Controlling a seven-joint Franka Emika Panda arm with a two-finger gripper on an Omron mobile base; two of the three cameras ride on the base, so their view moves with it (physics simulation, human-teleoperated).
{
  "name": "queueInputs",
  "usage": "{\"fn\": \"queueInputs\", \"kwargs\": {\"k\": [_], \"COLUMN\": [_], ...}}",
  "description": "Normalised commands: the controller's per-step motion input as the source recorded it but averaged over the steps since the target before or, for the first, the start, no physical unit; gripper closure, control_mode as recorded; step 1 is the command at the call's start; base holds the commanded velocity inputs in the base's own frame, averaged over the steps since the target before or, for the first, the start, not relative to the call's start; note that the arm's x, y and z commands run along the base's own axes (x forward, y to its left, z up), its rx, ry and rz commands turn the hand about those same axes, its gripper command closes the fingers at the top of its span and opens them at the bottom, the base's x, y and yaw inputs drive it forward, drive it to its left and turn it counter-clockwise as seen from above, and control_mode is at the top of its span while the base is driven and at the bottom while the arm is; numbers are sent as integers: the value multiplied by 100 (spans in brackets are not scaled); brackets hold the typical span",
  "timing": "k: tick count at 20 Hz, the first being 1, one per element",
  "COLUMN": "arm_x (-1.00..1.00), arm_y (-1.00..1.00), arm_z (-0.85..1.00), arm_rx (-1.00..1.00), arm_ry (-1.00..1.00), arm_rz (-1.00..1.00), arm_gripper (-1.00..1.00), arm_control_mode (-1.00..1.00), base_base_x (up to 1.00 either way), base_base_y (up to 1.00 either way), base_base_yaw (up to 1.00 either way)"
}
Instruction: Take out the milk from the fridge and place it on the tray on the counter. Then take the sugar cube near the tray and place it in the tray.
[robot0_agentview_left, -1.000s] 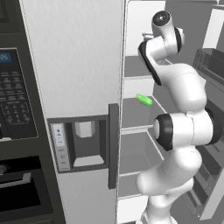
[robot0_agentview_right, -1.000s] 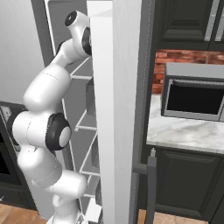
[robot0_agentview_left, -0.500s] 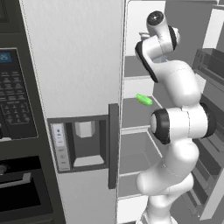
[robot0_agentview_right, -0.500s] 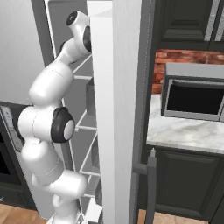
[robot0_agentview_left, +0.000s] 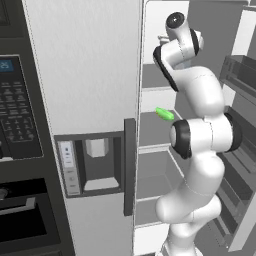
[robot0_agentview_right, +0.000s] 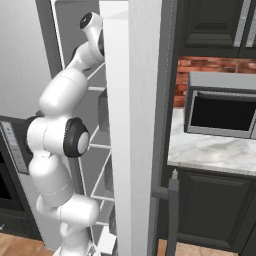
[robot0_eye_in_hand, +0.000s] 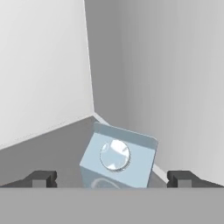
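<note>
The end effector (robot0_eye_in_hand: 112, 179) is spread wide around the milk (robot0_eye_in_hand: 118, 159), which sits on a fridge (robot0_agentview_left: 85, 75) shelf at six o'clock in the hand view. Nothing is gripped yet, so the carton's move to the tray and the sugar cube step both seem to remain.

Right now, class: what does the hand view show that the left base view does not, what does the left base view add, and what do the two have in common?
Hand view: the milk, a pale blue carton with a round cap, stands on a grey shelf in a corner between two pale walls. The claw is open, one tip on either side of the carton, not touching it.

Left base view: the fridge with its dispenser recess and dark handle, a small green item on a middle shelf, and the black oven beside it.

Both: the fridge's pale interior, where the arm reaches onto an upper shelf.
</note>
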Motion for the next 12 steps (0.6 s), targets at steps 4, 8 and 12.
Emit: {"fn": "queueInputs", "kwargs": {"k": [4, 8, 12], "arm_x": [7, 2, 4], "arm_y": [-13, -9, -1], "arm_z": [-6, -11, -12], "arm_rx": [0, 0, 0], "arm_ry": [0, 0, 0], "arm_rz": [0, 0, 0], "arm_gripper": [-100, -100, -100], "arm_control_mode": [-100, -100, -100], "base_base_x": [0, 0, 0], "base_base_y": [0, 0, 0], "base_base_yaw": [0, 0, 0]}}
